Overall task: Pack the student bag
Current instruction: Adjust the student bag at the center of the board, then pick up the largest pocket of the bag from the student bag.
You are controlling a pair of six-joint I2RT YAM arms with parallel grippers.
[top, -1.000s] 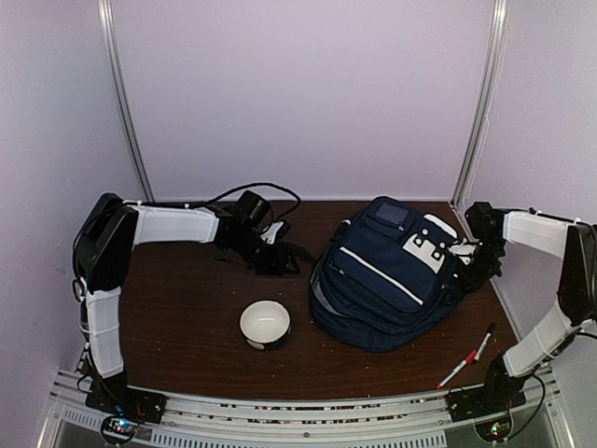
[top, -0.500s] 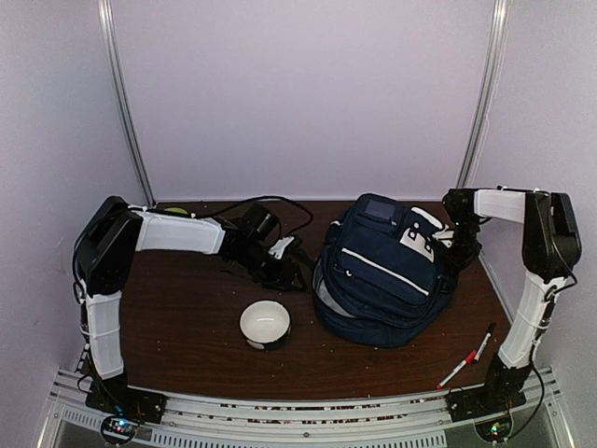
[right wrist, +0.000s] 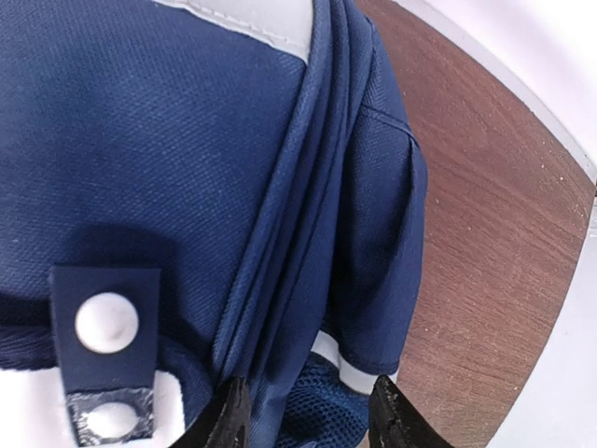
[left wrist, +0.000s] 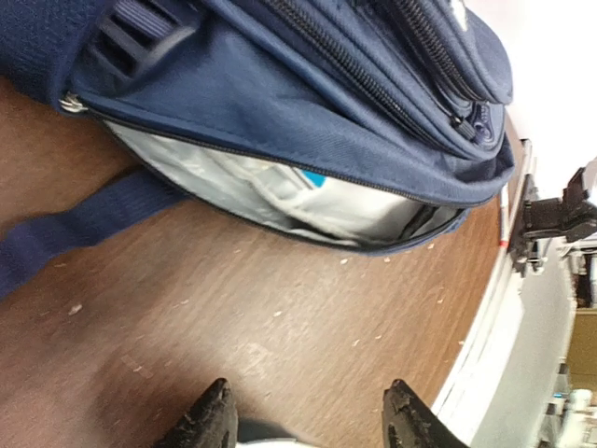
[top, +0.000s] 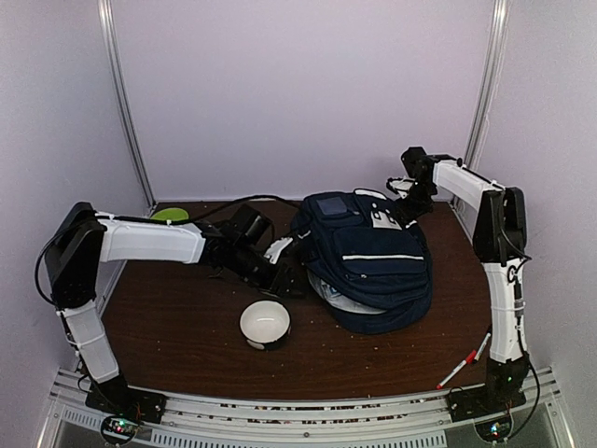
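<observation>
Left claw (left wrist: 308, 399) apart | right claw (right wrist: 310, 392) open at student bag (top: 373, 266) | navy, zip agape

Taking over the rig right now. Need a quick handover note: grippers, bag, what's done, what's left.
Left gripper: open, empty, low over the table facing the bag's mouth.
Right gripper: open over a fabric fold at the far top of the student bag.
Bag: right of centre, main compartment unzipped, grey lining showing; contents unclear.
Done: bag opened.
Left: white bowl and two pens lie outside on the table; probably pack them, then zip.
</observation>
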